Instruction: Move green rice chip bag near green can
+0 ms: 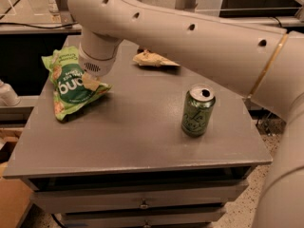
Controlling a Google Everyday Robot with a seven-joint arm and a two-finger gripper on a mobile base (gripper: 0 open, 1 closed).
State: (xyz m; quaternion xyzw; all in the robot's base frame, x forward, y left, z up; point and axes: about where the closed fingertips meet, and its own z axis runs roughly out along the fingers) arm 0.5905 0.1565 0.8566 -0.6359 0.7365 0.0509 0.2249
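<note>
The crinkled light-green rice chip bag (70,87), with a dark round logo, lies centre-left. The gripper (91,81) sits at its right edge; it has closed on the bag.

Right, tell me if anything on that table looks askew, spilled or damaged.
Nothing is spilled or broken. The green rice chip bag lies crumpled on the left of the table, with the gripper down on its right edge. The green can stands upright, its top open. A crumpled tan wrapper lies near the back edge.
</note>
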